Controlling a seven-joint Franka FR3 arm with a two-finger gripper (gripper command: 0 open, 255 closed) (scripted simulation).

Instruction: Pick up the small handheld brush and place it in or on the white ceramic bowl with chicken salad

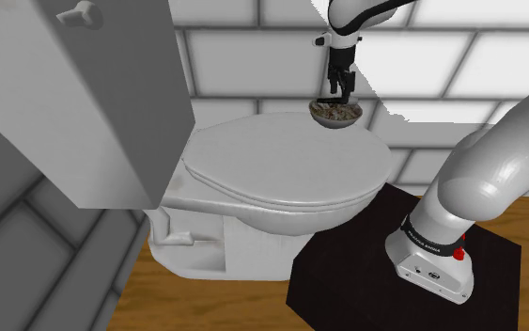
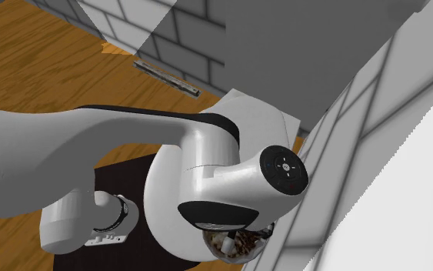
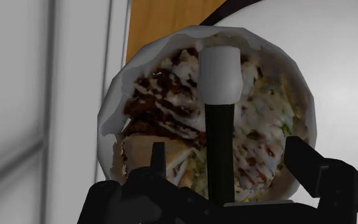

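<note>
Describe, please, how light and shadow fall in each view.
Shoulder view: a jagged-edged bright patch crosses the tiled wall behind the bowl. Second exterior view: a saw-toothed shadow edge cuts the wall at right. Wrist view: even light, no glare; the salad looks smeared.

Below me the closed toilet lid [image 1: 281, 165] does the carrying: the white bowl [image 1: 335, 123] of salad sits on it at its far rim, close to the tiled wall [image 1: 243, 56]. The toilet [image 1: 196, 249] stands on the wooden floor [image 1: 206, 301], and my dark stand [image 1: 347, 273] rests on that floor just beside it.
</note>
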